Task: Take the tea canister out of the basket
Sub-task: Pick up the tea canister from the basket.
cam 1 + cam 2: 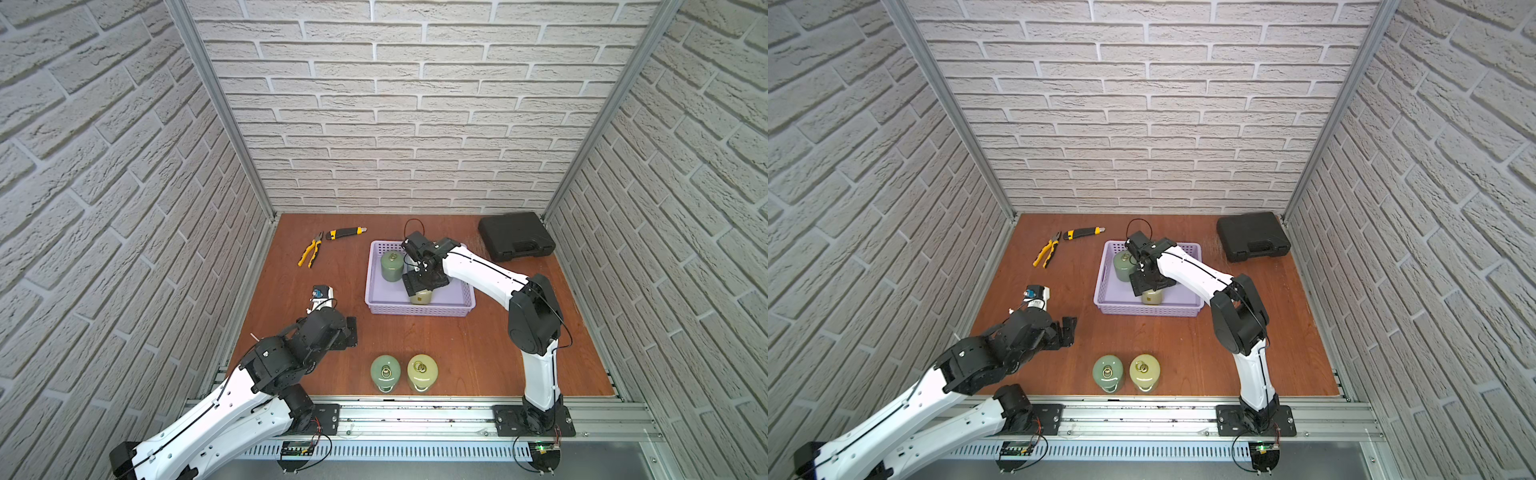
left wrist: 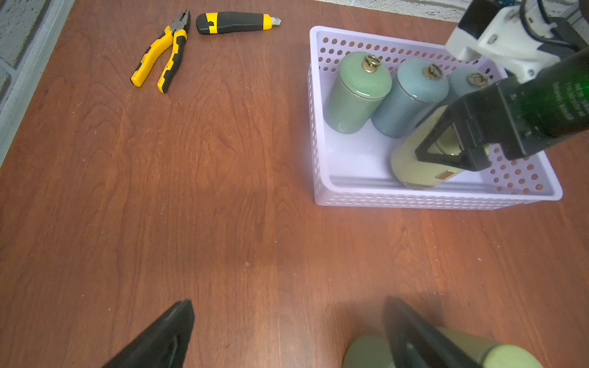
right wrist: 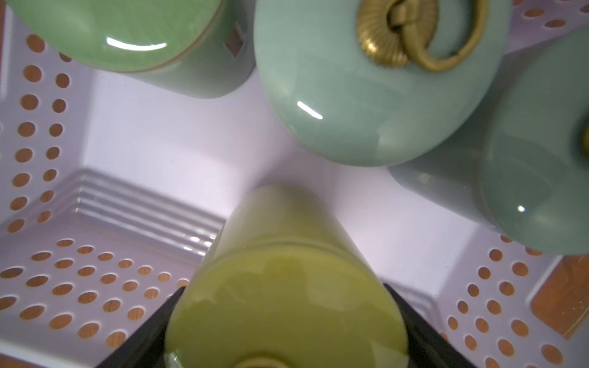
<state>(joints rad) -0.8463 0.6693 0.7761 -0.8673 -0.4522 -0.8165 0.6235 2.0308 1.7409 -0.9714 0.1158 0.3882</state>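
Right gripper [image 3: 283, 288] is clamping the yellow-green tea canister [image 2: 411, 165], which is leaning inside the basket [image 2: 414, 200] by its front edge. Left gripper [image 2: 287, 301] is hanging, jaws apart, toward the tabletop's front-left corner. Risks: glazed side slipping through the grip; base catching the rim and dragging the basket. The canister's brown label [image 2: 444, 175] is showing no legible writing.

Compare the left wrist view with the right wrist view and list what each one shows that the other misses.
Left wrist only: the pliers, the utility knife, the open left gripper and bare table. Right wrist only: a close view from above of the lid of the yellow-green canister. Shared: the lavender basket, that canister, a green canister and two blue canisters.
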